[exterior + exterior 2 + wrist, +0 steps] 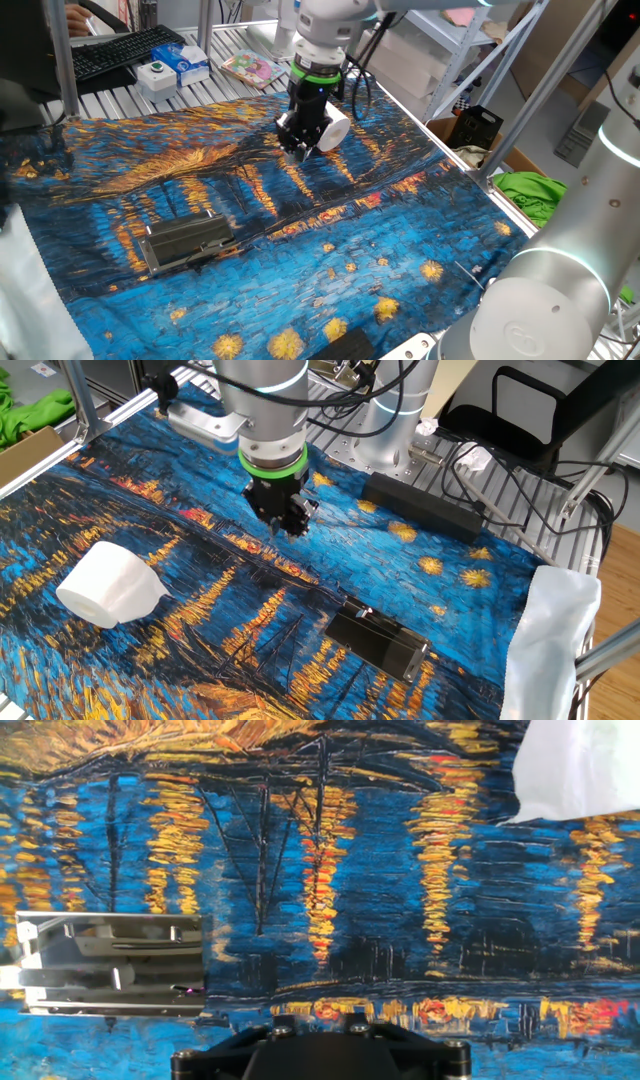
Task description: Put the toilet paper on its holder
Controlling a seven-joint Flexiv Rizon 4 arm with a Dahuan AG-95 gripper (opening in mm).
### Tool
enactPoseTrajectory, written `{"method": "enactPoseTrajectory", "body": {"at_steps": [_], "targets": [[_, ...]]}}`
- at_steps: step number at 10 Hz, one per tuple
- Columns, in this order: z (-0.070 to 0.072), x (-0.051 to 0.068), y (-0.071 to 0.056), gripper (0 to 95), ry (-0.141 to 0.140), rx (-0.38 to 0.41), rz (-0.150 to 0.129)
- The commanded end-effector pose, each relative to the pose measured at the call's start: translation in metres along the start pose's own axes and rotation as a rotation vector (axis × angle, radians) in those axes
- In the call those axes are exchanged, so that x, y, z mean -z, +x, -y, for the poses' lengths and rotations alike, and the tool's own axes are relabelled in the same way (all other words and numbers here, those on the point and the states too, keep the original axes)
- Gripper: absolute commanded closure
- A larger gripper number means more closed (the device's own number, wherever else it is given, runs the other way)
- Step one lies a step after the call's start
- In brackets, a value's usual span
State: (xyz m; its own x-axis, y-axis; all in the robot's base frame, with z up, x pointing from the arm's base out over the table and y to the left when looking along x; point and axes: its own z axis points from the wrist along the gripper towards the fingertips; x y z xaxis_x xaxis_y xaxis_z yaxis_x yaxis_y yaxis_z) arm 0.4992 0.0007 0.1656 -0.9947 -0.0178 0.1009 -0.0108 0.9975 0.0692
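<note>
seen from the other fixed view, left to right: toilet paper lying on its side at about nine o'clock on the painted cloth, white, loose sheet end bunched toward the right, resting alone and well apart from everything else. next, at roughly twelve o'clock from the middle of the cloth, gripper pointing straight down from the arm, black fingers close above the cloth, nothing visible between them; whether apart or together cannot be told from any view, fingertips too dark and small to read. holding nothing, as far as can be seen. further right, at about five o'clock, holder lying flat on the cloth, grey metal, bar along it, apart from both the roll and the gripper. at far right, white plastic sheet hanging off the table edge.

in one fixed view, order reversed: holder at eight o'clock on the cloth, gripper near twelve o'clock, toilet paper just beside and behind it, mostly hidden. white button box and keyboard off the cloth at eleven o'clock.

in the hand view: holder at nine o'clock, toilet paper cut off at the two o'clock corner, fingers out of sight.
</note>
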Motion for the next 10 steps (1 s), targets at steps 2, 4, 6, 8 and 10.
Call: {"method": "enactPoseTrajectory", "body": {"at_steps": [2,4,6,8,10], "targets": [[0.000,0.000,-0.002,95.0,0.000,0.001,-0.004],[0.002,-0.001,-0.003,95.0,0.004,0.004,-0.003],[0.011,-0.003,-0.008,95.0,0.007,0.021,0.002],[0.019,-0.002,-0.016,95.0,0.010,0.029,0.002],[0.031,-0.005,-0.028,95.0,0.017,0.038,0.009]]}}
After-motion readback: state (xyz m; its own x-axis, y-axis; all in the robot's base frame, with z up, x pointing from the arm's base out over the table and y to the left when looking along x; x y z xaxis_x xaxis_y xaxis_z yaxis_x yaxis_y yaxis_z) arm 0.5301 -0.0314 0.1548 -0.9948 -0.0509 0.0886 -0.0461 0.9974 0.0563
